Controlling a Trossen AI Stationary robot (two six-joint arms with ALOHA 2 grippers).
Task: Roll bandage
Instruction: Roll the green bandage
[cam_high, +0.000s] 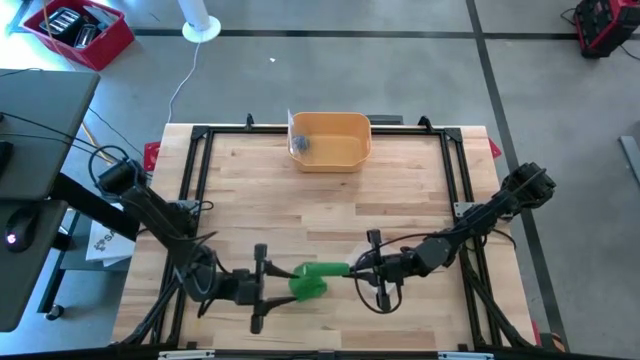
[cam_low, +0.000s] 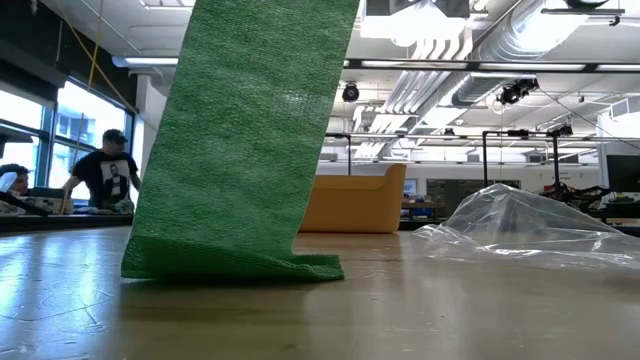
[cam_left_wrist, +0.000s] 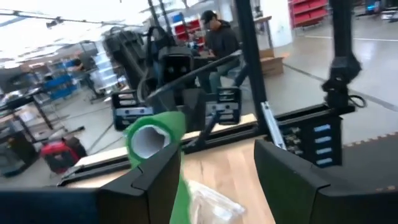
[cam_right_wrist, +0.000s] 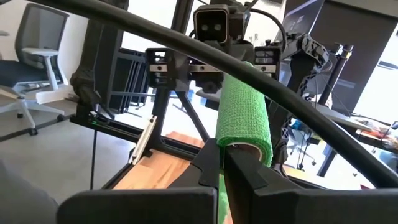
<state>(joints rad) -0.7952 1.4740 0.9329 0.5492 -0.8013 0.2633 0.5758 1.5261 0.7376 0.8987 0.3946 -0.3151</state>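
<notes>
A green bandage roll (cam_high: 322, 272) with a white core hangs level above the table's near middle, between my two grippers. A loose green strip (cam_low: 245, 140) hangs from it, and the strip's lower end (cam_low: 235, 266) lies folded on the wood. My right gripper (cam_high: 352, 270) is shut on the roll's right end. My left gripper (cam_high: 280, 290) stands open at the roll's left end, whose core opening (cam_left_wrist: 151, 138) shows just beyond one finger (cam_left_wrist: 152, 180). My right gripper meets the roll at the rim of its near end (cam_right_wrist: 241, 149), coming level from the table's right, along the roll. The roll sticks straight out from the fingers, clear of the table. The roll's end hides how the fingertips (cam_right_wrist: 211, 165) sit on the rim. My left gripper: whether its finger touches the roll's left end, I cannot tell.
A yellow bin (cam_high: 330, 140) stands at the far middle of the table. A crumpled clear plastic wrapper (cam_low: 520, 230) lies on the wood, also seen below my right gripper. A black frame (cam_high: 200, 135) edges the table. People sit in the room beyond it.
</notes>
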